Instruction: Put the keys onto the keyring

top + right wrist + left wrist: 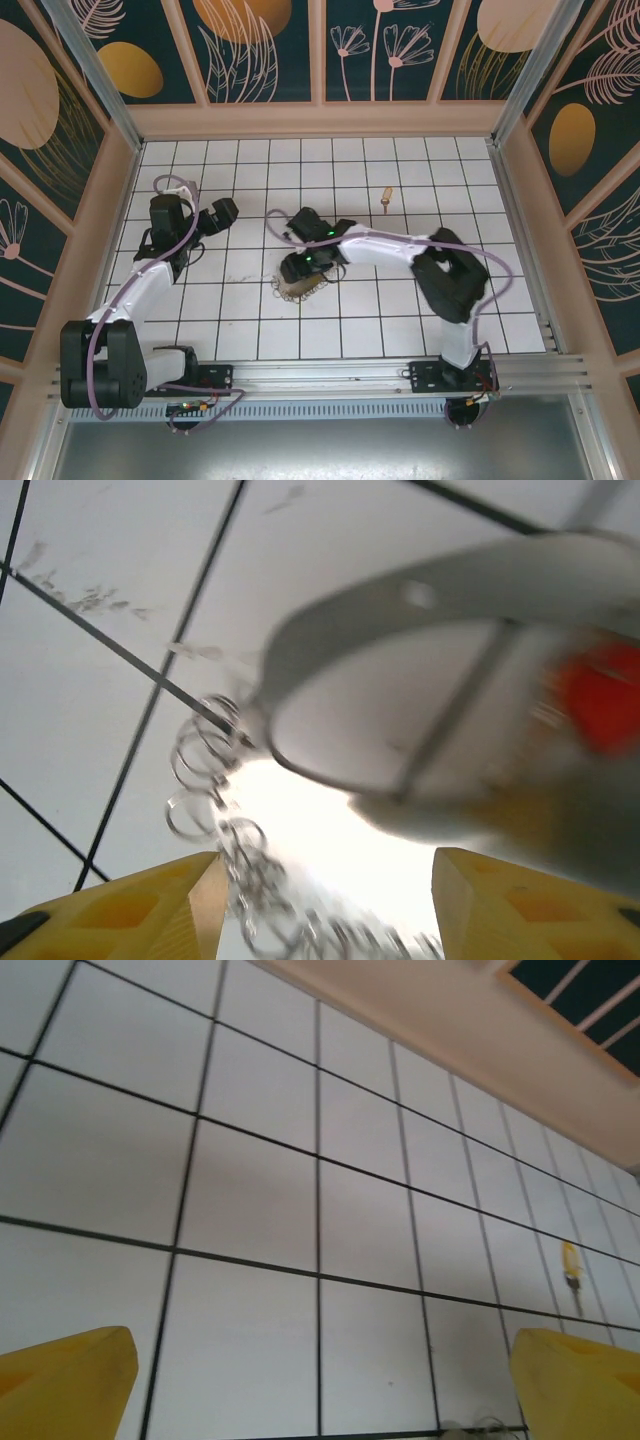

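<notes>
Step in hand: looks like the getting-hold-of-the-ring stage. No key is on the ring yet as far as I can see, so the task is barely begun.

Keyring (pixel 300 288): lying on the white tiled floor (pixel 400 320) about mid-table, right under the right arm's wrist. Up close it's a blurry thin ring with a red tag (pixel 600 695) and a string of small silvery loops (pixel 210 770).

Right gripper (pixel 325 910): down on top of the keyring, yellow fingers roughly half apart, with the loops trailing into the gap. Honestly can't tell whether it's pinching the ring or just straddling it, too blurry.

Key (pixel 385 197): one tiny brass one, alone on the tiles toward the back, well apart from the ring and from both arms. The left wrist camera catches it off to the right too.

Left gripper (pixel 320 1390): hanging over bare tiles on the left side, jaws wide apart, nothing between them.

Next move, my guess: the right arm needs a firm hold on the ring so it stays put, then the left has to swing across to the key and pick it up.

Tricky bit: that key is flat on the floor and tiny, so the pinch will want to be low and square or it'll skid away.
</notes>
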